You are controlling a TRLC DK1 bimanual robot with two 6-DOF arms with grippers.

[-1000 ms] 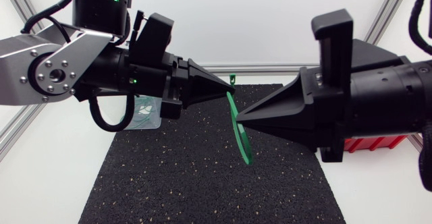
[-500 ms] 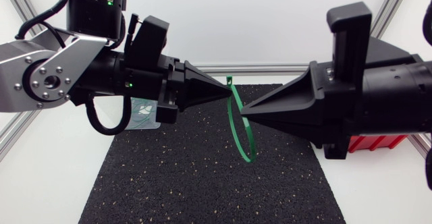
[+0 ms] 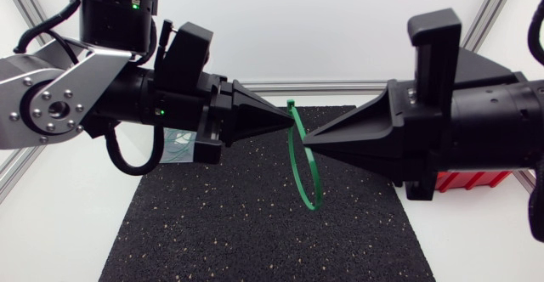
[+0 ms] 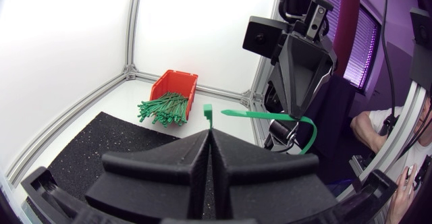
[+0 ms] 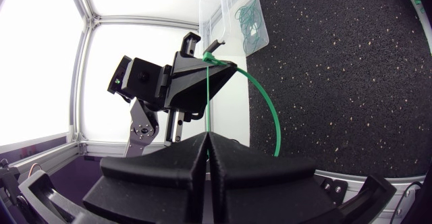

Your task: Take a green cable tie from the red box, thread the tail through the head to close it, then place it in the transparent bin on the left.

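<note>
Above the black mat [image 3: 212, 231] mid-tabletop, left pincer [image 3: 289, 121] clamps the green cable tie [image 3: 316, 193] below its head [image 4: 207, 109]; right pincer [image 3: 308, 138] pinches the tail, loop hanging between. Looks unthreaded: square tail to slot, feed slowly.

Above the middle of the mat [image 3: 221, 222]: left gripper [image 3: 291, 121] in from the left, right gripper [image 3: 307, 138] in from the right, tips nearly meeting. Between them the cable tie [image 3: 290, 156], pinched by both, loop hanging below the tips. Behind the left gripper, at the mat's far left corner, the bin [image 3: 180, 146]. Under the right arm, off the mat's right edge, the box [image 3: 463, 180], a heap of ties [image 4: 165, 108] spilling from its front.
</note>
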